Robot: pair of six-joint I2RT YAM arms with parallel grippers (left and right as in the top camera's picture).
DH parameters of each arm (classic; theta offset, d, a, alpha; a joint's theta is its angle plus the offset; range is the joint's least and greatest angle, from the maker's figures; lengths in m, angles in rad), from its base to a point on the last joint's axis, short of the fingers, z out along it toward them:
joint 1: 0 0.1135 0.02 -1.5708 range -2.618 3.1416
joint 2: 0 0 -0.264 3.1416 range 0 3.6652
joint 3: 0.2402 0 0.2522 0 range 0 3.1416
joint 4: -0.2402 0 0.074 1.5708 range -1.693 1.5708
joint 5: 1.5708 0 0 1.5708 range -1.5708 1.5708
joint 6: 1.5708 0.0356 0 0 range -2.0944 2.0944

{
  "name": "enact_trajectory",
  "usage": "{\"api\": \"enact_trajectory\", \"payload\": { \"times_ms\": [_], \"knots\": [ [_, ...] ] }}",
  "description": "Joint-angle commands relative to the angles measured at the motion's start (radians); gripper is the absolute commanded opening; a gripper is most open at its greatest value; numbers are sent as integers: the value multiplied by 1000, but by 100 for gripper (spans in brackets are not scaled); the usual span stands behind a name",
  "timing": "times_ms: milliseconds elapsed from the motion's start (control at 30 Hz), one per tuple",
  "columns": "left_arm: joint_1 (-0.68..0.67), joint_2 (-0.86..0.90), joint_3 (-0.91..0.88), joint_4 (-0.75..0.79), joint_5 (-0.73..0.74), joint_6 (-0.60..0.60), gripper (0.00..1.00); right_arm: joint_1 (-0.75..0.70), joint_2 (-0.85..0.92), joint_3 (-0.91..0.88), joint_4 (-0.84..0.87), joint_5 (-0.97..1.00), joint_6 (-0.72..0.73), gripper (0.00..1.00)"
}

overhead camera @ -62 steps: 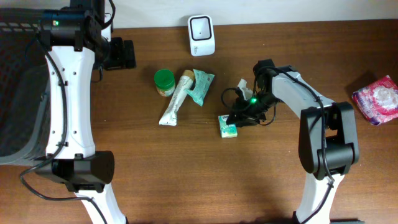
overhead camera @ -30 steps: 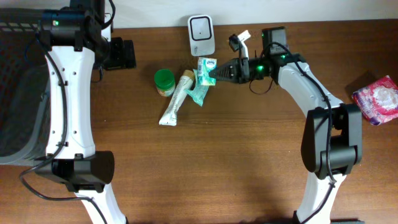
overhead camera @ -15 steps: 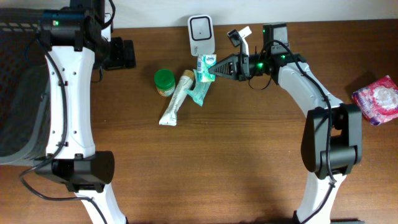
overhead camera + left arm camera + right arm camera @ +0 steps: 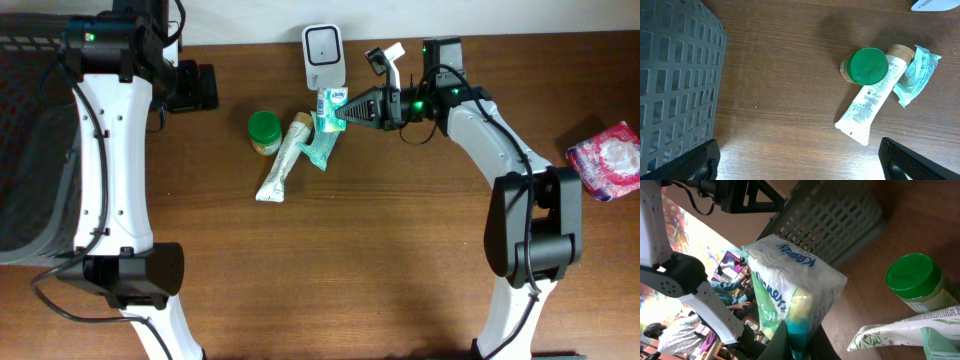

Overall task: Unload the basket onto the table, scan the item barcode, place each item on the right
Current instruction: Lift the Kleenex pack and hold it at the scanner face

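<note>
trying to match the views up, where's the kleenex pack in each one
overhead: kleenex pack top centre, just below the white scanner, held by the right pincer.
left wrist: not in it.
right wrist: left of centre, close up.
shared landmark: green-lidded jar.

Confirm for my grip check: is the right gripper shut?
Shut: the right gripper pinches the tissue pack by its lower edge.

Overhead looks straight down; both wrist views, closer, share the green-lidded jar (image 4: 867, 66) (image 4: 912, 275).
</note>
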Motion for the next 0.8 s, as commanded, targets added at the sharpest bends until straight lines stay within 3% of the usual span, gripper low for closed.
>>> {"api": "enact_trajectory", "payload": {
  "times_ms": [0, 767],
  "knots": [
    [-1, 3, -4, -1, -4, -9, 99, 3, -18, 15, 3, -27, -15, 4],
    [-1, 3, -4, -1, -4, -9, 99, 3, -18, 15, -13, -23, -14, 4]
  ]
}}
